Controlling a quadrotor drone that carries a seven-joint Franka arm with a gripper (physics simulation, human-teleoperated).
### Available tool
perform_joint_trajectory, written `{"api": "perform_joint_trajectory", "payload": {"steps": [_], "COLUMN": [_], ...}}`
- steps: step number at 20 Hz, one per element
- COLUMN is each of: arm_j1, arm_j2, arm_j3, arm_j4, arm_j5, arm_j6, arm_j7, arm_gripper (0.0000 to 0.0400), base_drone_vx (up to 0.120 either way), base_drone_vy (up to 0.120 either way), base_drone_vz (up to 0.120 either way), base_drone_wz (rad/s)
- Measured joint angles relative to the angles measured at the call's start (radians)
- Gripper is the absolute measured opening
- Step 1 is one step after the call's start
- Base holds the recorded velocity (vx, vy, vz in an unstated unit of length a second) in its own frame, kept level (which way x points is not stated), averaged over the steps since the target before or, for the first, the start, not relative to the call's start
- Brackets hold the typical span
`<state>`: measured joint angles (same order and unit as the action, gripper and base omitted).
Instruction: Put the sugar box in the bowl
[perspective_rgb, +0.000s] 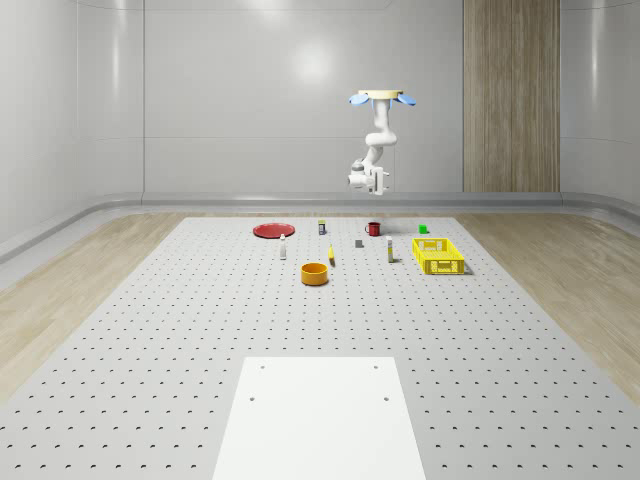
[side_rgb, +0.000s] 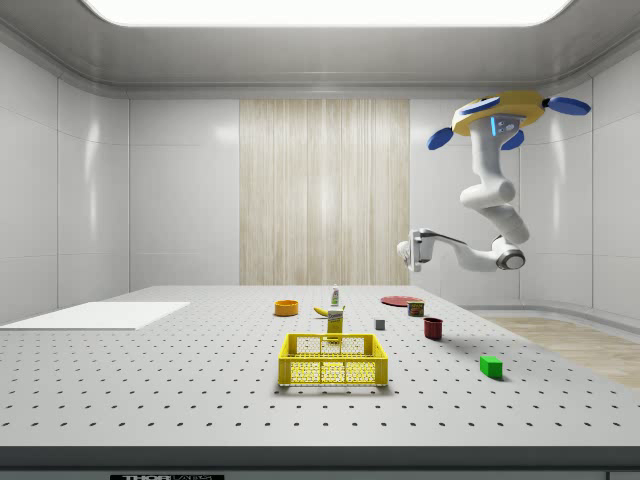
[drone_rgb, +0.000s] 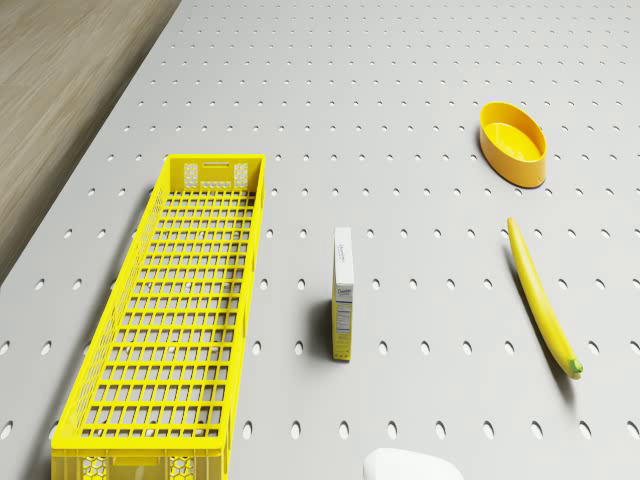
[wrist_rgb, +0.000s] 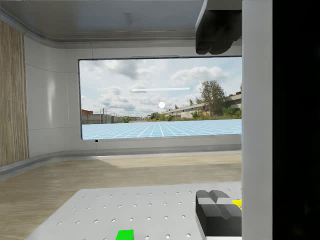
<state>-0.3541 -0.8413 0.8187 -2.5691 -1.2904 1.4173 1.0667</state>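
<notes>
The sugar box (drone_rgb: 343, 293) is a thin white and yellow carton standing upright on the perforated table, between the yellow crate (drone_rgb: 170, 310) and the banana (drone_rgb: 540, 297). It also stands just behind the crate in the side view (side_rgb: 335, 320). The orange bowl (drone_rgb: 512, 143) sits upright beyond the banana, apart from the box (perspective_rgb: 315, 273). The drone (perspective_rgb: 380, 97) hovers high over the table's far part. My gripper (side_rgb: 405, 250) hangs well above the table and points sideways. In the wrist view its fingers (wrist_rgb: 217, 212) stand wide apart with nothing between them.
On the far half of the table are a red plate (perspective_rgb: 272, 230), a red mug (perspective_rgb: 373, 229), a green cube (perspective_rgb: 423, 229), a small bottle (perspective_rgb: 283, 248), a can (perspective_rgb: 322, 227) and a grey cube (perspective_rgb: 359, 243). A white pad (perspective_rgb: 320, 420) lies at the near edge.
</notes>
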Motion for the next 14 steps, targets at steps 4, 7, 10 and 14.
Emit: {"api": "perform_joint_trajectory", "payload": {"steps": [4,7,10,14], "arm_j1": [-0.209,-0.361,-0.477,-0.576], "arm_j2": [-0.056,-0.094,-0.128,-0.165], "arm_j3": [0.185,0.276,0.335,0.383], "arm_j4": [-0.199,-0.271,-0.305,-0.321], "arm_j5": [-0.371,-0.536,-0.626,-0.678], "arm_j6": [-0.074,-0.144,-0.198,-0.237], "arm_j7": [0.178,0.287,0.365,0.43], "arm_gripper": [0.04,0.04,0.04,0.04], "base_drone_vx": [0.0,0.0,0.0,0.03], "base_drone_vy": [0.0,0.0,0.0,0.0], "base_drone_vz": [-0.12,-0.12,-0.12,-0.12], "base_drone_wz": [0.0,0.0,0.0,0.0]}}
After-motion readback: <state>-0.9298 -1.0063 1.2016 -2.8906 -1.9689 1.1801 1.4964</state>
